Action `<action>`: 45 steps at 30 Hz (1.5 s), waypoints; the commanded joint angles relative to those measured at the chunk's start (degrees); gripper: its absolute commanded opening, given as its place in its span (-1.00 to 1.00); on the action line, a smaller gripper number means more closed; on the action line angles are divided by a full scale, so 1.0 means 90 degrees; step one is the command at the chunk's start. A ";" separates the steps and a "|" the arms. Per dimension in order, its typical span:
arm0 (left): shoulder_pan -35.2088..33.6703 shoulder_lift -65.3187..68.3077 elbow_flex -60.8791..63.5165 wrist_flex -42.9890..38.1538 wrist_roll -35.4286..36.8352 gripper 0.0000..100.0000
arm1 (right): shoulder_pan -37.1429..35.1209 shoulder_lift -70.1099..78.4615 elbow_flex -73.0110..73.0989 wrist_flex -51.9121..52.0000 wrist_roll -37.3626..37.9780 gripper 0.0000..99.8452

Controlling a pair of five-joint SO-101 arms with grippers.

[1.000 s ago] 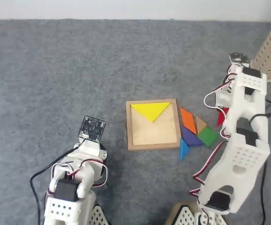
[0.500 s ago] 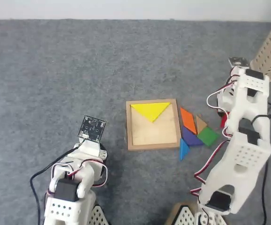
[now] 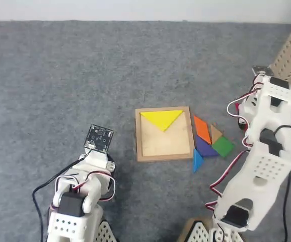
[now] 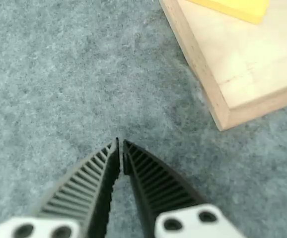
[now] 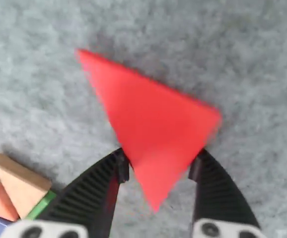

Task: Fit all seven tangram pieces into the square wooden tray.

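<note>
My right gripper (image 5: pixel 161 157): fingers clamped on red triangle (image 5: pixel 148 124) edges, over carpet (image 3: pixel 60 75), right of loose pieces (image 3: pixel 211 141), apart from tray (image 3: pixel 164 158). Piece likely light, stiff, smooth; slanted edges may slip, so pinch near middle. My left gripper (image 4: pixel 119 146): fingers together, near tray.

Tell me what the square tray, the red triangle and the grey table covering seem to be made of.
Tray: pale unfinished wood, probably; faint grain lines and matte surface.
Red triangle: painted wood or plastic, can't tell; flat even colour hides any grain.
Table covering: felt or low carpet; fuzzy, mottled fibres.
</note>
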 commanded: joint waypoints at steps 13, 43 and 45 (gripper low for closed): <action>-0.0020 -0.0127 -0.0112 0.0039 0.0049 -0.98 | -0.0034 -0.1343 0.0068 0.0288 0.1983 -0.38; -0.0020 -0.0127 -0.0112 0.0039 0.0049 -0.98 | -0.0659 -0.0825 -0.0127 0.0210 0.2217 -0.32; -0.0020 -0.0127 -0.0112 0.0039 0.0049 -0.98 | -0.0718 -0.0845 -0.0127 0.0220 0.2452 -0.32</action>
